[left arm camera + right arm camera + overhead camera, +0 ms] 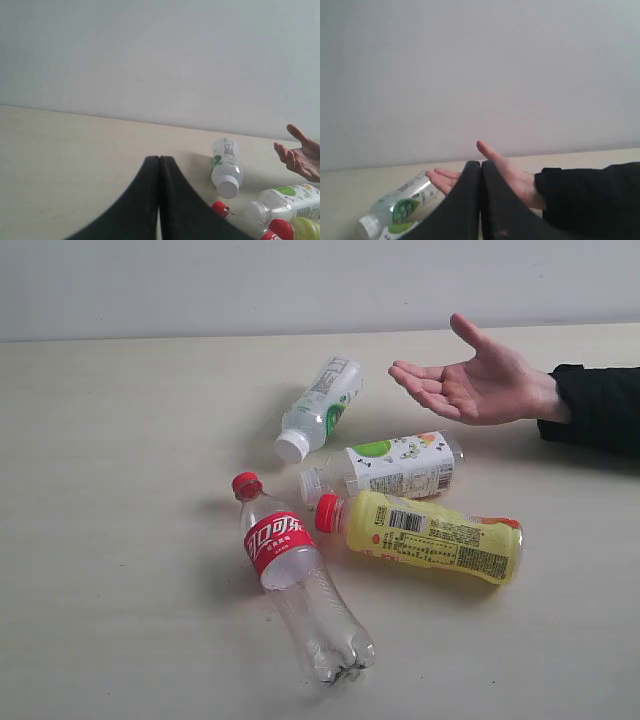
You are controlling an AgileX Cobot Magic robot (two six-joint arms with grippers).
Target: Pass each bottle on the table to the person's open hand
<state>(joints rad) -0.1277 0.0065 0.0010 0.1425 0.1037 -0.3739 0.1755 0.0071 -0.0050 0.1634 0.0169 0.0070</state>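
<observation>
Four bottles lie on the table [120, 490]. The clear bottle with red cap and red label [295, 575] lies front centre. Right of it is the yellow bottle with a red cap [430, 535]. Behind that is a clear bottle with a white-green label [385, 468], and a second one [320, 405] lies farthest back. The person's open hand [475, 380], palm up, hovers at the right, black sleeve [595, 410] behind it. Neither gripper shows in the exterior view. My left gripper [159, 159] is shut and empty, left of the bottles [226, 167]. My right gripper [480, 163] is shut and empty, facing the hand [512, 177].
A pale grey wall [300, 285] stands behind the table's far edge. Bare tabletop stretches to the left of the bottles [110, 540] and along the front right [540, 660].
</observation>
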